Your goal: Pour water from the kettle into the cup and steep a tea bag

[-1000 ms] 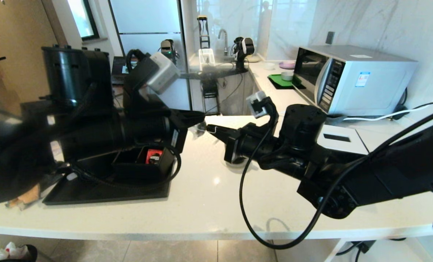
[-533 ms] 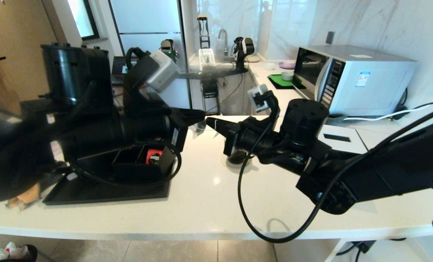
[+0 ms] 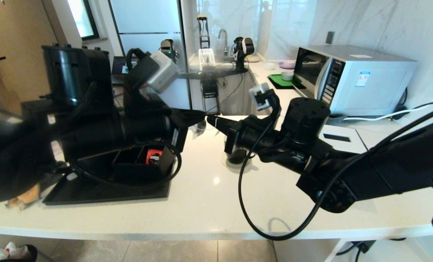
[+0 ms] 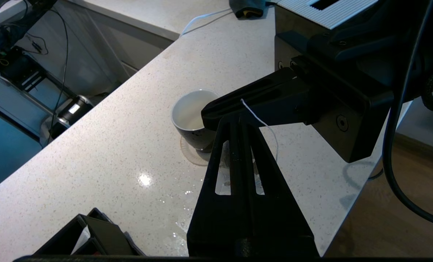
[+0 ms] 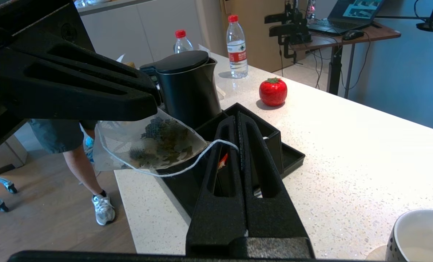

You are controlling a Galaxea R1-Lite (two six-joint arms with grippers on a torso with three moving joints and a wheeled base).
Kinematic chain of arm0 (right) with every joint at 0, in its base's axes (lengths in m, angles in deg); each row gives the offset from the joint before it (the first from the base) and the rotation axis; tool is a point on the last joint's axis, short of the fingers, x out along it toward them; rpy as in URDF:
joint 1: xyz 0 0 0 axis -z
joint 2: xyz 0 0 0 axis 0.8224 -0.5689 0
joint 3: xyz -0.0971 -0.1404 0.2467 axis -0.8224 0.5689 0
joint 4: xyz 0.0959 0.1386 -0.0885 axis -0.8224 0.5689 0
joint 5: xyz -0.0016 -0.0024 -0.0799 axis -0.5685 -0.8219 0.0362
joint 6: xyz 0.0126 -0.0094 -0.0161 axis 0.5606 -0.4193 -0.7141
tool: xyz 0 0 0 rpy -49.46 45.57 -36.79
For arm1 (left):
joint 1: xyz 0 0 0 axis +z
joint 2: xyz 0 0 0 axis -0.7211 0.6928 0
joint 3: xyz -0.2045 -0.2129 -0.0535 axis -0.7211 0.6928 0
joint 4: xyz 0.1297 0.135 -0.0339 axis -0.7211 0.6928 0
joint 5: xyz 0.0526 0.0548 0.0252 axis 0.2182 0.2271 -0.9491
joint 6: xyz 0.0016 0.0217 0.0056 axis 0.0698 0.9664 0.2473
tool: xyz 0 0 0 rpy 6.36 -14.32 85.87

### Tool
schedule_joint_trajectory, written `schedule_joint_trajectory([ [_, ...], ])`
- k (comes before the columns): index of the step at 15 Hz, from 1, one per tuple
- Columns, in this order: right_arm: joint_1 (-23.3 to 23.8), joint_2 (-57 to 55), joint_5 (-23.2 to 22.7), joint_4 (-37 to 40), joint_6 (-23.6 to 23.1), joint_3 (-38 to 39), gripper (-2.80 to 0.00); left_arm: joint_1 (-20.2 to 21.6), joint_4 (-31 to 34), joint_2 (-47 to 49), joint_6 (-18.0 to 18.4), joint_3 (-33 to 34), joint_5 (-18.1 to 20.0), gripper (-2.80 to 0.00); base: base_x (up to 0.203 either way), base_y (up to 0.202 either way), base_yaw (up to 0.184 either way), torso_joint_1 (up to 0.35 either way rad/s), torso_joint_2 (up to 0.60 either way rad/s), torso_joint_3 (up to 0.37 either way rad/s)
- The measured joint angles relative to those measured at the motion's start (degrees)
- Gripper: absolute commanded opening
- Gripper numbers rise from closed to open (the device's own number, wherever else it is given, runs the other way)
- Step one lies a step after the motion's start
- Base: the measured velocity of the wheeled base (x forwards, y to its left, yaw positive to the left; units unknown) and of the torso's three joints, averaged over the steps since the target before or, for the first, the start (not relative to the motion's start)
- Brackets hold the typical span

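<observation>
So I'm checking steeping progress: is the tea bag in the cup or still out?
Out. The tea bag hangs in the air between the two shut tools, apart from the cup.

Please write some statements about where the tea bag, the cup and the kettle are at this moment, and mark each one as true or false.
1. The tea bag is held in the air by the left pincer. True.
2. The right pincer is shut on the string of the tea bag. True.
3. The tea bag already sits inside the cup. False: it hangs above the counter, outside the cup.
4. The kettle is tilted over the cup, pouring. False: it stands upright beside the black tray, with its lid on.
5. The cup stands upright on the counter. True.
</observation>
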Motion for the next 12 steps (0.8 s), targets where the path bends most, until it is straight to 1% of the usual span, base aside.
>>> schedule_joint_trajectory([
  [12, 0.02, 0.00, -0.10, -0.10, 0.00, 0.00, -2.80, -0.44, 0.05, 0.03, 0.15, -0.05, 0.00, -2.80, 0.000, 0.000, 0.000, 0.000, 0.00, 0.000],
])
